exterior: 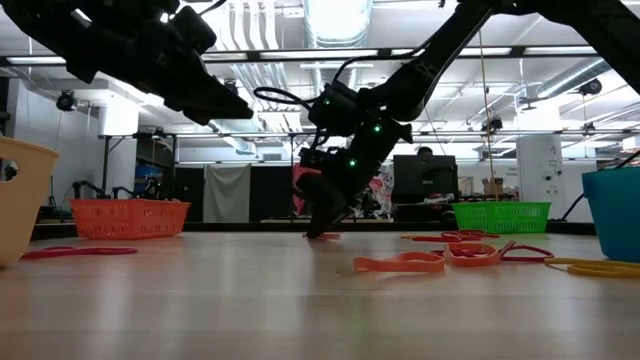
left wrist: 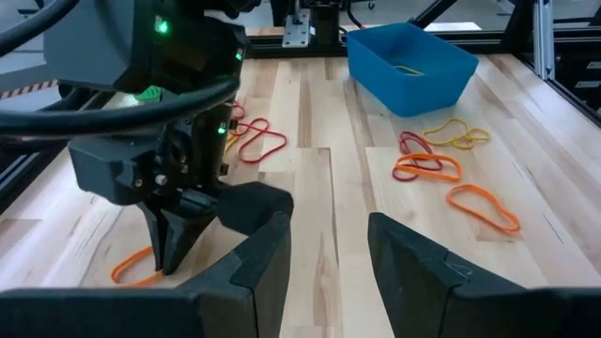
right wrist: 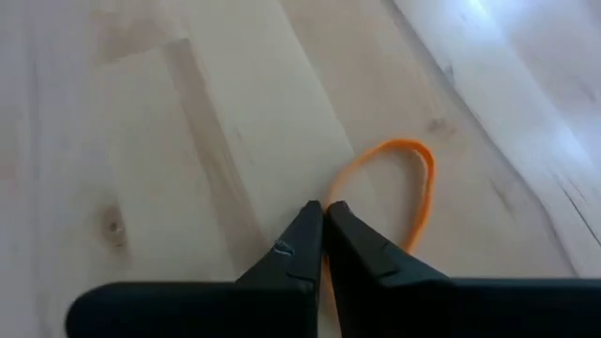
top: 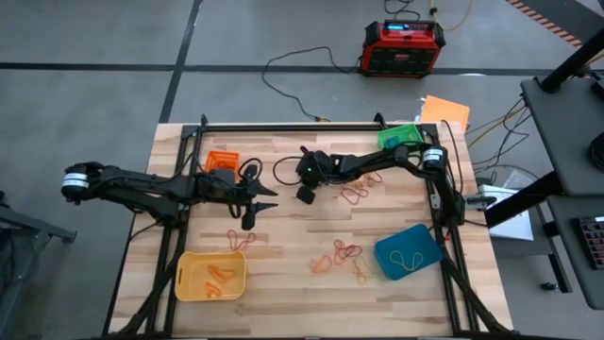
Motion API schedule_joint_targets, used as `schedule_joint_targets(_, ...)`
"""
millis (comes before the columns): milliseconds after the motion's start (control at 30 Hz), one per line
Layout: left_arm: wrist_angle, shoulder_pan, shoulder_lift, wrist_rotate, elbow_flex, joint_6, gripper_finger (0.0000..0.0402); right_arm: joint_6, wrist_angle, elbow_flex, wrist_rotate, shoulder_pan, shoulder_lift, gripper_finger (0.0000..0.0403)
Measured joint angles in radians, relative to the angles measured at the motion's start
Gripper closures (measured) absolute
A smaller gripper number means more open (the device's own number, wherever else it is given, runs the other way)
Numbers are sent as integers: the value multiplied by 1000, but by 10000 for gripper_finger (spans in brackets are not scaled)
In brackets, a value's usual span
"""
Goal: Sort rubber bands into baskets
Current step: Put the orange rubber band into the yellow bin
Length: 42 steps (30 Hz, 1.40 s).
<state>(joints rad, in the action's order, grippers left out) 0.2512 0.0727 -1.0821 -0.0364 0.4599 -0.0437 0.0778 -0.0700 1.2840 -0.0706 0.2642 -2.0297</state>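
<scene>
An orange rubber band (right wrist: 413,160) lies on the wooden table near its middle, and my right gripper (right wrist: 324,214) is shut on it, fingertips down at the table (exterior: 322,230). My left gripper (left wrist: 329,253) (top: 255,203) hangs open and holds nothing, above the table just left of the right gripper. More rubber bands lie loose in clusters (top: 338,255) (top: 357,195) (top: 240,238). The baskets stand around: orange (top: 224,161), green (top: 401,138), blue (top: 408,253) holding a yellow band, and yellow (top: 209,276) holding orange bands. My right gripper pinches the orange rubber band at one end of its loop (right wrist: 349,178), between its two fingertips. The fingers come slanting down from the table's right side. The rest of the loop lies flat on the wood beyond the tips.
A red-black box (top: 401,47) and black cables sit on the floor beyond the table's far edge. An orange sheet (top: 445,111) lies by the green basket. Bare wood shows between the arms and the near edge.
</scene>
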Motion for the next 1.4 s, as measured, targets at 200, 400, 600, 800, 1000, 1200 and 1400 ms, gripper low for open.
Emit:
schedule_joint_targets(200,0,0,-1,0,0,-3,272,-36,-37,-3,63,-37,60,394)
schedule_joint_targets(400,32,-1,-38,0,0,-26,272,-52,-52,-6,115,-78,113,394)
schedule_joint_targets(600,78,-2,-121,-7,0,-26,251,-52,-47,-5,135,-123,145,394)
schedule_joint_targets(800,160,-1,-237,50,0,-97,213,-52,-43,-3,135,-149,145,394)
schedule_joint_targets(1000,227,1,-329,62,0,-135,193,-52,-27,-2,173,-163,149,394)
schedule_joint_targets(1200,273,2,-410,79,0,-131,192,-52,1,-2,202,-162,150,394)
schedule_joint_targets(1400,288,2,-454,79,0,-117,219,-52,0,-2,203,-162,162,394)
